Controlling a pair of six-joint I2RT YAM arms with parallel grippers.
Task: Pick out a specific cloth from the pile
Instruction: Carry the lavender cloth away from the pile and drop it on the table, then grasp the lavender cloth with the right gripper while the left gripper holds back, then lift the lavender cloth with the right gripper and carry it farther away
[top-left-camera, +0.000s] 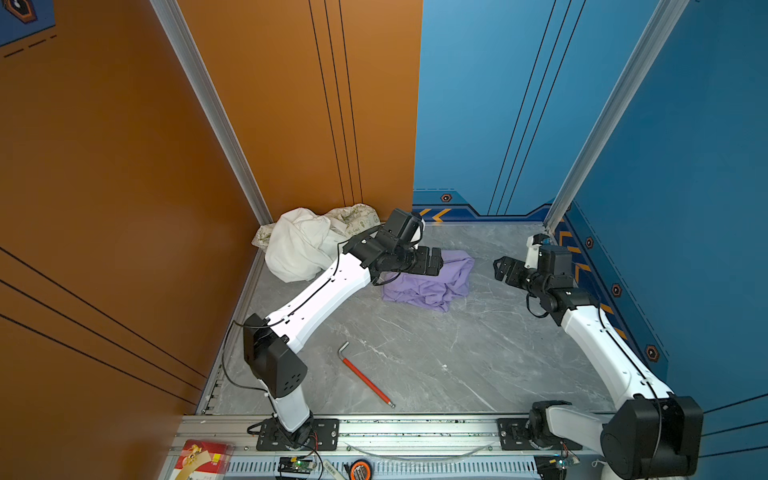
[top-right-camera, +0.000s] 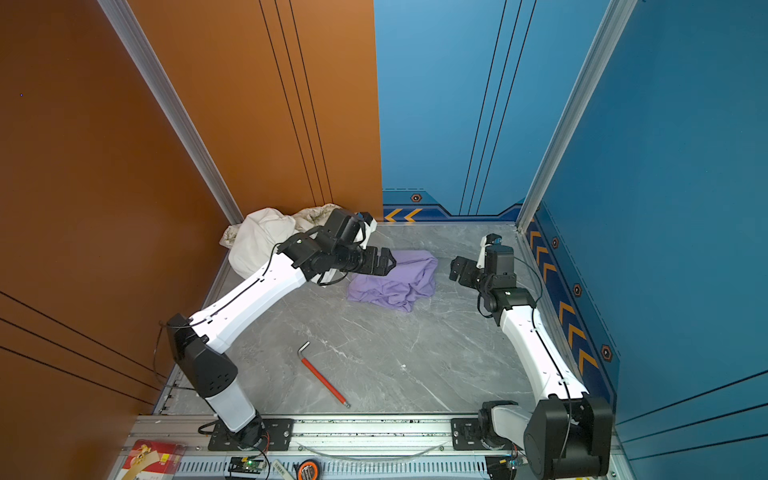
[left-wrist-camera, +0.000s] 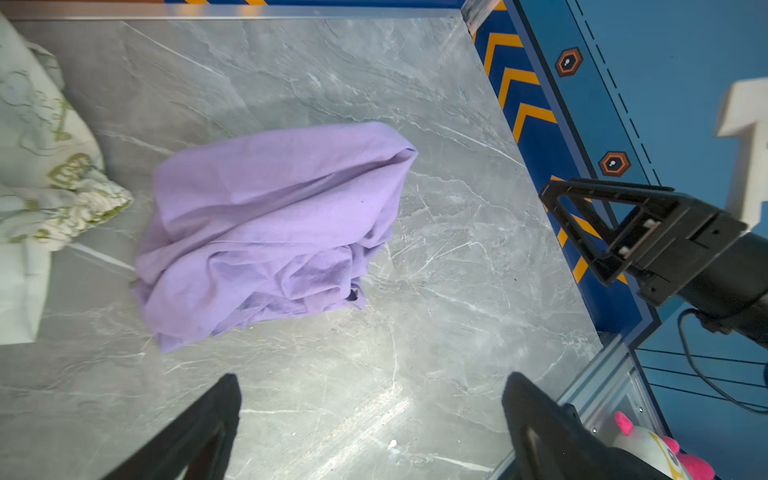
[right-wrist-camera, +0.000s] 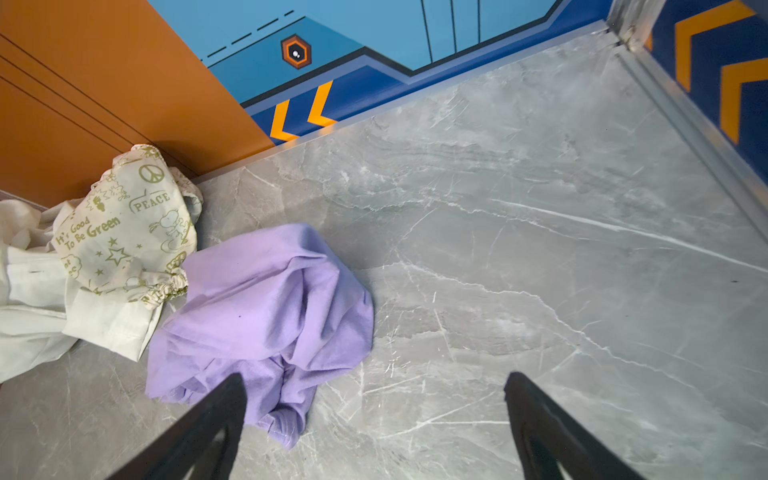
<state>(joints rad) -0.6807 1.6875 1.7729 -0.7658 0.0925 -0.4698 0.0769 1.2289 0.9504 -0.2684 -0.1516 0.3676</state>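
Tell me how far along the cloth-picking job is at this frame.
Nearly done, by the look of it: the lavender cloth lies crumpled on the table by itself, out of the pile in the far corner, though close to its edge. In hand: nothing; the left gripper hangs open by the cloth, clear of it, and the right gripper is open off to the side. Left: probably bringing the arms back to the cloth and closing the right gripper at it.

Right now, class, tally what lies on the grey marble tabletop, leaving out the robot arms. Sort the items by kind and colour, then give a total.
Lavender cloth: 1
Plain white cloth: 1
Cream cloth with green print: 1
Red-handled hex key: 1
Total: 4
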